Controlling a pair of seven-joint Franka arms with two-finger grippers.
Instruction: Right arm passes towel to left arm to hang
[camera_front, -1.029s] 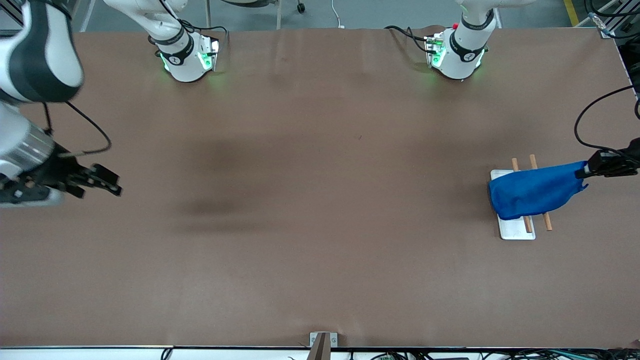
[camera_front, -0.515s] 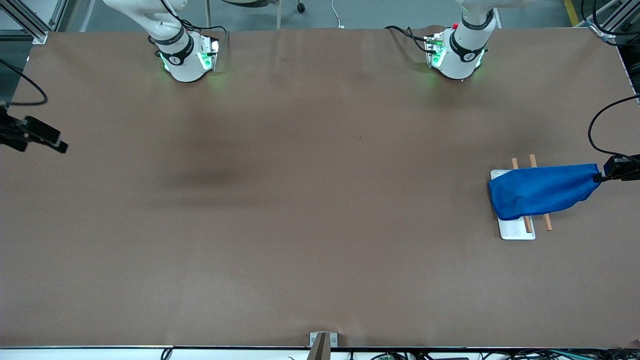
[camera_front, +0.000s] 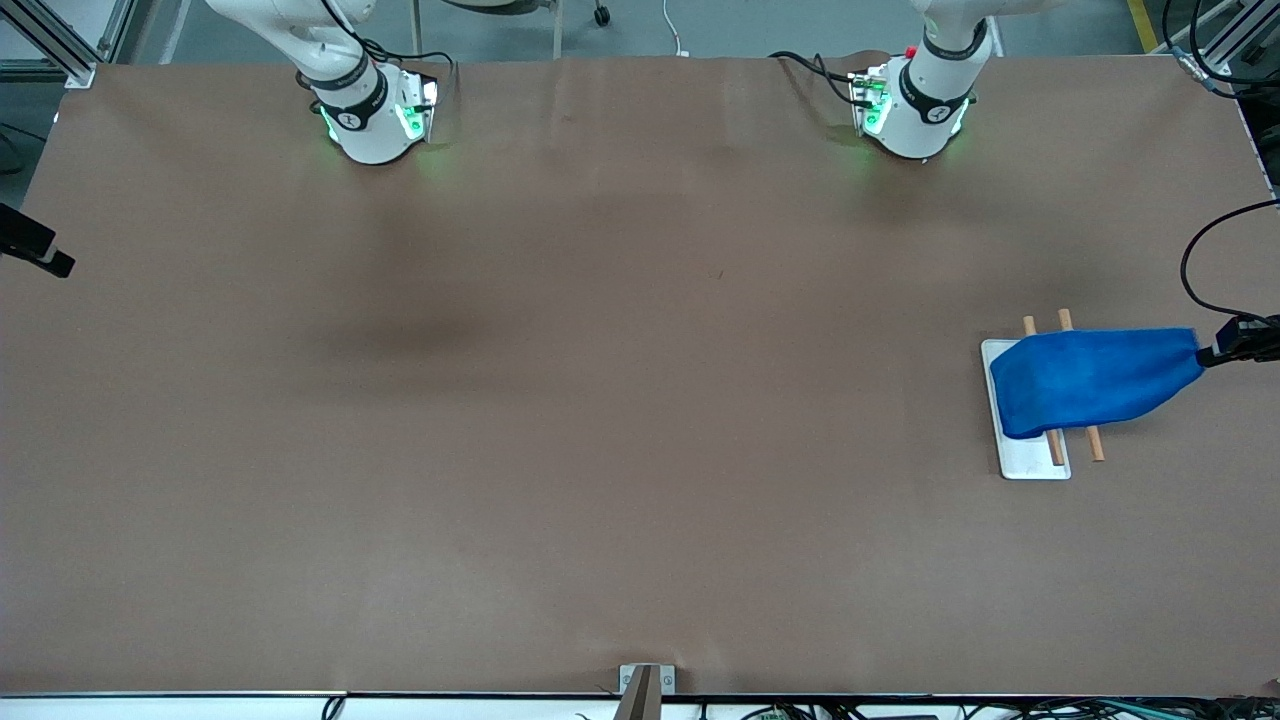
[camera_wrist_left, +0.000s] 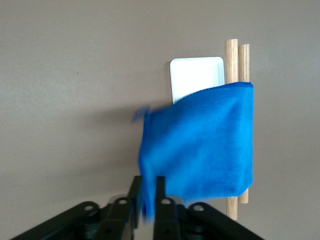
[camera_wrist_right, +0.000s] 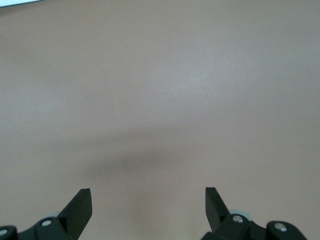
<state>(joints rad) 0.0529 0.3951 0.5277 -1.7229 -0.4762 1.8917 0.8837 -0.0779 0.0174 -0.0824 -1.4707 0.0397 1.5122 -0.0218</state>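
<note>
The bright blue towel (camera_front: 1095, 380) is draped over the two wooden rods (camera_front: 1096, 443) of the white rack (camera_front: 1035, 462) at the left arm's end of the table. My left gripper (camera_front: 1210, 353) is starting to open at the towel's end past the rods. In the left wrist view the towel (camera_wrist_left: 205, 145) hangs from the gripper (camera_wrist_left: 148, 189) across the rods (camera_wrist_left: 231, 55) above the rack's white base (camera_wrist_left: 195, 75). My right gripper (camera_front: 50, 262) is at the edge of the front view at the right arm's end, open and empty; in its wrist view (camera_wrist_right: 148, 199) only bare table shows.
The brown table (camera_front: 620, 420) carries only the rack. Both arm bases (camera_front: 375, 115) (camera_front: 915, 110) stand at the back. A small metal bracket (camera_front: 645, 685) sits at the table's near edge. A black cable (camera_front: 1195, 260) loops above the left gripper.
My right arm has swung away toward its end of the table and nearly out of view. My left gripper has pulled the towel farther across the rods, but it still lies over the rack's base.
</note>
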